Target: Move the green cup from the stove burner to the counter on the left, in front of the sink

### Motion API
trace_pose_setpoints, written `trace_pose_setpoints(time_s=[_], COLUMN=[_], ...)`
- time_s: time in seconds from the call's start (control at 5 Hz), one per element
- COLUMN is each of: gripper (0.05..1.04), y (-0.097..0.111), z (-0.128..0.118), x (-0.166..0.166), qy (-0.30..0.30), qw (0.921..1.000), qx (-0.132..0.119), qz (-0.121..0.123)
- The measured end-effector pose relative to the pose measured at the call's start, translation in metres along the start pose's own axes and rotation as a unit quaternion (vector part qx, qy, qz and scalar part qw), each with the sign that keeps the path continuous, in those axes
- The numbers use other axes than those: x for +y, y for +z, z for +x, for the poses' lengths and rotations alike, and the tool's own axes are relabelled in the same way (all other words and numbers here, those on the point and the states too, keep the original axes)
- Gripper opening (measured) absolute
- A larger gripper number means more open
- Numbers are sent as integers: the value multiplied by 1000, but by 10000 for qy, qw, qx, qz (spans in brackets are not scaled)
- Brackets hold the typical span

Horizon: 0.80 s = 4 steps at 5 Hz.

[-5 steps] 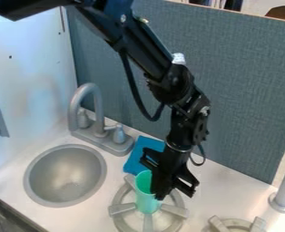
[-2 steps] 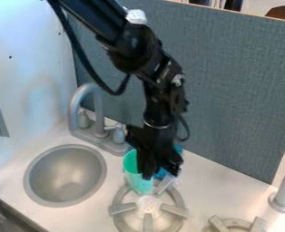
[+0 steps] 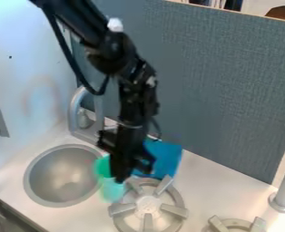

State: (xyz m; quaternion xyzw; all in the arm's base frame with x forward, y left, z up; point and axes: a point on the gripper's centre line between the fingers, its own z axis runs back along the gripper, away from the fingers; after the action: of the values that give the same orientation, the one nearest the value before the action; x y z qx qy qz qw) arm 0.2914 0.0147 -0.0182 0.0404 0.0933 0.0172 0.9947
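Cup: 1 green cup (image 3: 110, 188), blurred, between the sink and the near burner; whether its base touches the counter, I cannot tell from where I stand
Gripper: the black gripper (image 3: 125, 174), pointing down, clasped on the green cup at its side; the arm slants in from the upper left
Sink: a round grey basin (image 3: 63, 176), just left of the cup; a grey faucet (image 3: 78, 102) rises behind it, partly hidden by the arm
Cloth: 1 blue cloth (image 3: 164, 158), behind the near burner and to the right of the gripper
Burners: 2 in grey; the near burner (image 3: 149, 204) right of the cup, the other burner (image 3: 234, 223) at the lower right, cut off by the edge
Surround: a white counter (image 3: 211, 190); a grey post (image 3: 284, 190) standing at right; a blue-grey panel (image 3: 230, 81) behind; a white wall (image 3: 30, 59) at left
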Motion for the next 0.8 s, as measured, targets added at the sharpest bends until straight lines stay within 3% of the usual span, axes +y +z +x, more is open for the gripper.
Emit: trace_pose_setpoints(time_s=[0.2,0.4,0.8], gripper=[80,80,80], y=[-18,-33,-44], z=[1,2,1], x=[8,8,9], qy=[459,470,483], qw=[9982,9971,9959], qx=[379,599,737], qz=[59,86,191])
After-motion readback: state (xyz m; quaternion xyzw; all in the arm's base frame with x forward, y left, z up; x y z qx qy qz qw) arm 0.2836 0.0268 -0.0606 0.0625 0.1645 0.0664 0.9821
